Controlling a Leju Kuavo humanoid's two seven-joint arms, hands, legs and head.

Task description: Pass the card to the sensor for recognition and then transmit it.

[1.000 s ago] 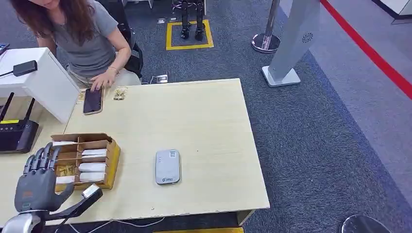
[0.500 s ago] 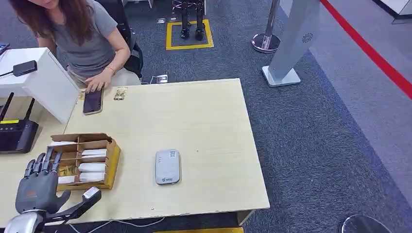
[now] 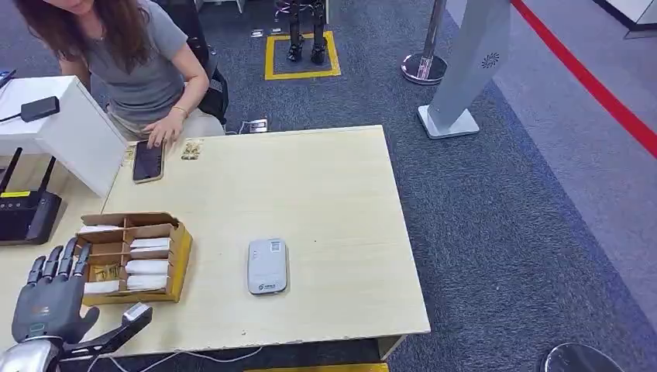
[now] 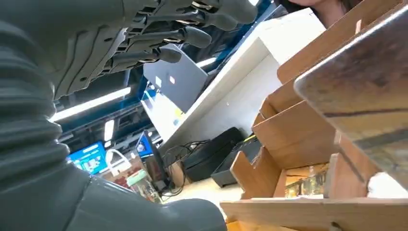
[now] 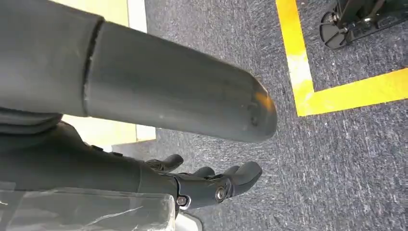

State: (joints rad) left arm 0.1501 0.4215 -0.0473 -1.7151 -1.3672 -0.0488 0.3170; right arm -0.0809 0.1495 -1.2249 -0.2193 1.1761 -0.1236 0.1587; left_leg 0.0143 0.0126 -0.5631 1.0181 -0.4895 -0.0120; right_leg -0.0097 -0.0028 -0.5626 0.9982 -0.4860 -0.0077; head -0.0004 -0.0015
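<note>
Wide bare worktop lies around the grey sensor. The cardboard box crowds the near left, the phone and a person's hand the far left.

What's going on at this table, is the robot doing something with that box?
The robot's left hand hovers open, holding nothing, at the near corner of the table beside a cardboard box of white cards. A grey card sensor lies untouched mid-table. No card has been picked up. Its right hand hangs above the carpet. At the far side, a seated person's hand touches a phone.
</note>
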